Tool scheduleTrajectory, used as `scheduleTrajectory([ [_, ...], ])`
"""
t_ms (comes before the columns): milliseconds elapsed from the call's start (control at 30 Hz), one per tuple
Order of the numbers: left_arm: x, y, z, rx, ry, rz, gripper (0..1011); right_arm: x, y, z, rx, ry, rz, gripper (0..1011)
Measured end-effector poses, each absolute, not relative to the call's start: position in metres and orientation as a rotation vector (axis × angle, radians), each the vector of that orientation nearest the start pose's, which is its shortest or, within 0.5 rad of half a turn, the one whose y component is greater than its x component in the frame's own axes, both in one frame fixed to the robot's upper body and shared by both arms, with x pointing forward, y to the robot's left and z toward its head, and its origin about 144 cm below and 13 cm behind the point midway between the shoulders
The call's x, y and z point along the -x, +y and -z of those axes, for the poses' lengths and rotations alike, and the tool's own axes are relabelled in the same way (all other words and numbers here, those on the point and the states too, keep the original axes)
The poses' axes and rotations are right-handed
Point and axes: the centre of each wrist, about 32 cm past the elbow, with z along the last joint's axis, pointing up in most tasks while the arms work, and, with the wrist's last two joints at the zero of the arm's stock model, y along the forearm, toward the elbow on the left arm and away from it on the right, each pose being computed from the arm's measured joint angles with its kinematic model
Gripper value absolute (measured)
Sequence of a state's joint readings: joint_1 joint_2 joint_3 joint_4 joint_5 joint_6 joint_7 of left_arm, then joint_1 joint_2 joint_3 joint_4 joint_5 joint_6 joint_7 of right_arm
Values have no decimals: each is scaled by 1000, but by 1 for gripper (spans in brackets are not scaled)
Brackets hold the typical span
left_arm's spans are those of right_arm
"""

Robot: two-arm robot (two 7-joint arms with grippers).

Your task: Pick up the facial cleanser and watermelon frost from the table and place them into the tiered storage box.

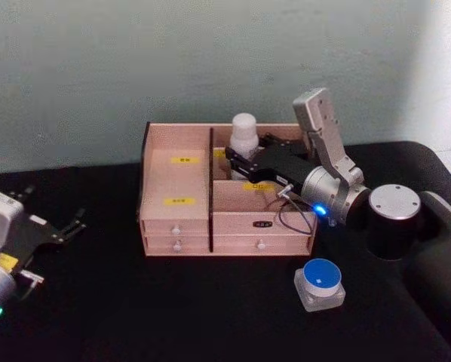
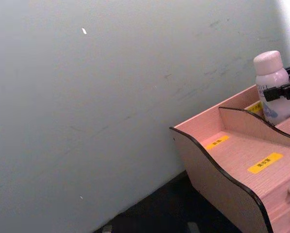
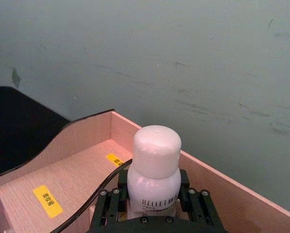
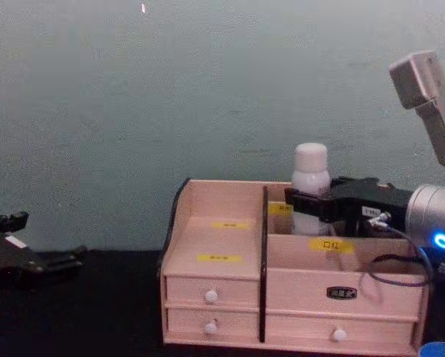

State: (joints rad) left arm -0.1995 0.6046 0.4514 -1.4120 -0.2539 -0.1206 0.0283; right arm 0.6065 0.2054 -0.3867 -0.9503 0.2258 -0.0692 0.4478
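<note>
Right arm's stretched leftward across the tiered storage box (image 1: 176, 181), its end effector (image 1: 240, 161) clamped tight on the upright white facial cleanser (image 1: 243, 132) at the back right compartment, while the blue-lidded watermelon frost (image 1: 320, 282) sits on the tabletop (image 1: 135, 302) out front and the left end effector (image 1: 53, 211) is parked far left, fingers spread.

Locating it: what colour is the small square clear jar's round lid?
Blue round lid; head view shows best.

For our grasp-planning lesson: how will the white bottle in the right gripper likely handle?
The facial cleanser bottle seems rigid: the right gripper clamps it without visible denting. Tall and narrow, it may tip if set down carelessly. Its smooth plastic could slip.
</note>
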Motion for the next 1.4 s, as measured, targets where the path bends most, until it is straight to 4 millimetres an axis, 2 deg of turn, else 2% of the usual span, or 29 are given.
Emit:
scheduleTrajectory([
  [633, -489, 310, -1140, -304, -285, -1248, 1001, -612, -228, -1177, 139, -84, 926, 609],
  [1067, -489, 310, -1140, -304, -285, -1248, 1001, -612, -229, -1177, 139, -85, 926, 985],
  [1400, -489, 310, -1140, -304, -285, -1248, 1001, -610, -229, -1178, 132, -93, 924, 1000],
])
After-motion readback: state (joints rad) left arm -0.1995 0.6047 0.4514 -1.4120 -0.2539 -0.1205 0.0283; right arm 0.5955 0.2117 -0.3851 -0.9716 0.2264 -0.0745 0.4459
